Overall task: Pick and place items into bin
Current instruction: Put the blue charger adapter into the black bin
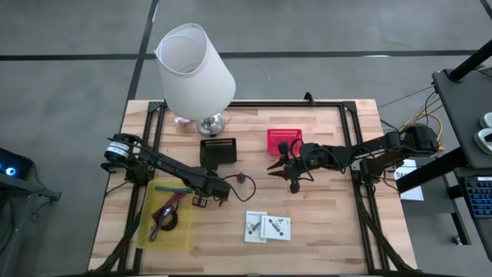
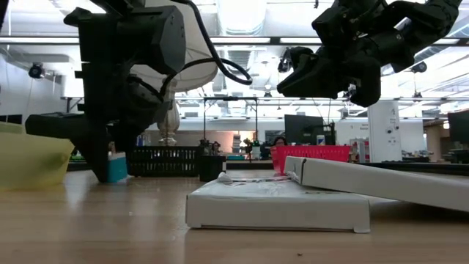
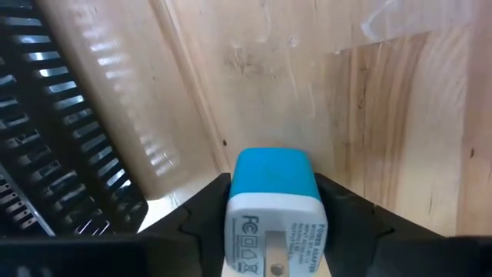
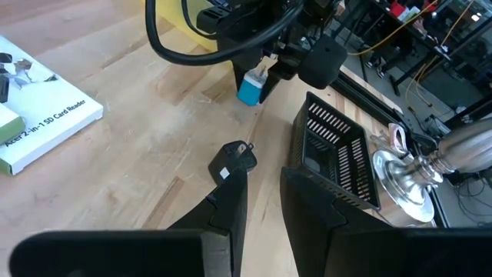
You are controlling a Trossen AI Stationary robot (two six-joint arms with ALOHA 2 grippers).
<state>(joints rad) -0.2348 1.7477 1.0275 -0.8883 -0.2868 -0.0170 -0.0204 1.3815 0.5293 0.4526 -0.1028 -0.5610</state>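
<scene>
- the blue power adapter (image 3: 273, 204) looks light, rigid and smooth-sided; its flat flanks are the best place to grip
- it stands on the worktop (image 3: 384, 115) beside the black basket (image 1: 218, 151), between the left pincer (image 3: 273, 223) fingers, which bracket it closely
- the right pincer (image 4: 261, 192) hovers above, empty, with a small black plug (image 4: 233, 163) on the worktop beyond the fingertips
</scene>
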